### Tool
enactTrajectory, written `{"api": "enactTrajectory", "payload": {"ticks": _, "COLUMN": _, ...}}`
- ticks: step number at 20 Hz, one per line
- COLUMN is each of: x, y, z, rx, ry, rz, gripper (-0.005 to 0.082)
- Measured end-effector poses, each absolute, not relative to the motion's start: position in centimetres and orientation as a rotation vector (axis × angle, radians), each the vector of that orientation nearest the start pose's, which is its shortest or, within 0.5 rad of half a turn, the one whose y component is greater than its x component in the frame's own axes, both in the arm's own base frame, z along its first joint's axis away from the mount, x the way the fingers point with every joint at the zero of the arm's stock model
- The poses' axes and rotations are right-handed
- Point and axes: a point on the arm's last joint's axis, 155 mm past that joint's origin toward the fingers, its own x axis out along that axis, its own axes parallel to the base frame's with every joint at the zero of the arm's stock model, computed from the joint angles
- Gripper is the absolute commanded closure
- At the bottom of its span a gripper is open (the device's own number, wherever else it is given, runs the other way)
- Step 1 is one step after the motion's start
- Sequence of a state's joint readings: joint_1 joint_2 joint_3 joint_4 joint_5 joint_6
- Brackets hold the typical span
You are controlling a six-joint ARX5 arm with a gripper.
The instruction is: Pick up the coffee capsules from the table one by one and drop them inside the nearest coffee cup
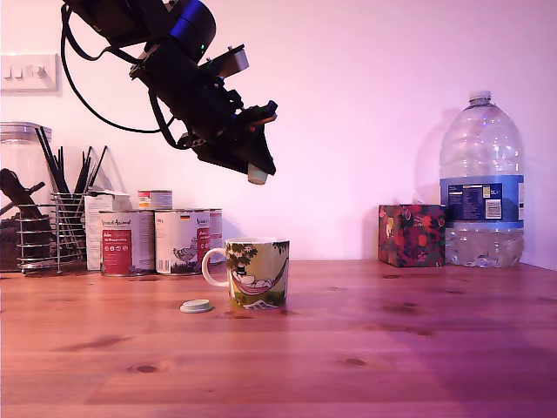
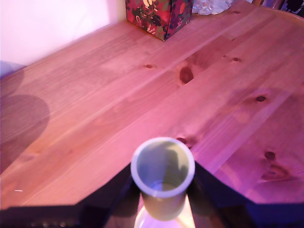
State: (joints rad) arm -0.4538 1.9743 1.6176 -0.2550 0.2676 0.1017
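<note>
Exterior view, cans [image 1: 157, 241] behind coffee cup [image 1: 257, 273]

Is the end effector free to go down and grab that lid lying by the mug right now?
Probably not yet: the end effector is shut on a capsule above the mug. Nothing covers the lid on the table, left of the mug in the exterior view.

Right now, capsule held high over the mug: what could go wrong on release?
1. The gripper holds a capsule well above the mug. From that height it could hit the rim and bounce onto the table.
2. The wrist view shows bare planks beyond the capsule, only part of the mug's rim below it, so alignment is unconfirmed.
3. A small lid lies close beside the mug's handle; picking it may nudge the mug.
</note>
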Motion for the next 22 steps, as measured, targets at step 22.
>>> {"api": "enactTrajectory", "payload": {"ticks": 22, "x": 46.3, "y": -28.5, "z": 14.9, "rx": 0.177, "ry": 0.723, "rz": -0.716, "gripper": 0.0568}}
